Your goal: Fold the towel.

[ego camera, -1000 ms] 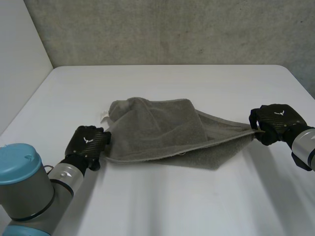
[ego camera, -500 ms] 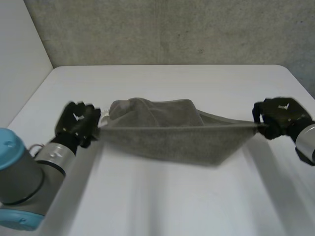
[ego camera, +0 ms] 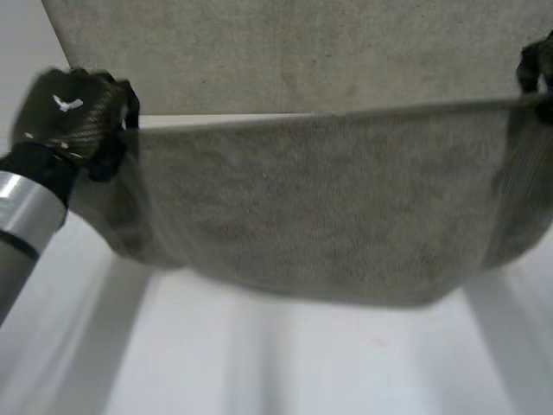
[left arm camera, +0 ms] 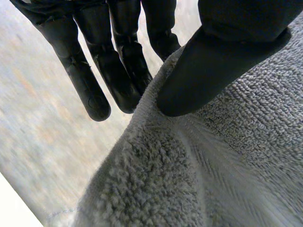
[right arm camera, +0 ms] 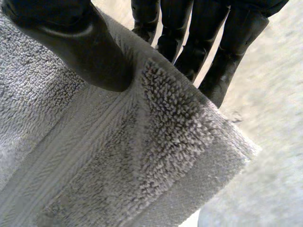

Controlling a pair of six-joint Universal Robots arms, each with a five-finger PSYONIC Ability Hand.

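Note:
The grey towel (ego camera: 320, 207) hangs in the air, stretched wide between both hands, its lower edge sagging above the white table (ego camera: 259, 363). My left hand (ego camera: 73, 117) holds its upper left corner; in the left wrist view the thumb (left arm camera: 208, 71) presses the towel (left arm camera: 213, 165) against the fingers (left arm camera: 109, 71). My right hand (ego camera: 537, 65) holds the upper right corner. In the right wrist view its thumb (right arm camera: 80, 42) pins the towel's corner (right arm camera: 142, 156) against the fingers (right arm camera: 208, 47).
A grey concrete wall (ego camera: 302, 52) stands behind the table. The table's bare surface lies below the hanging towel, with its left edge near my left arm (ego camera: 22, 225).
Both hands have risen, lifting the towel off the table. It went from a partly spread, bunched cloth to a sheet hanging taut between them. The left hand closed on its corner.

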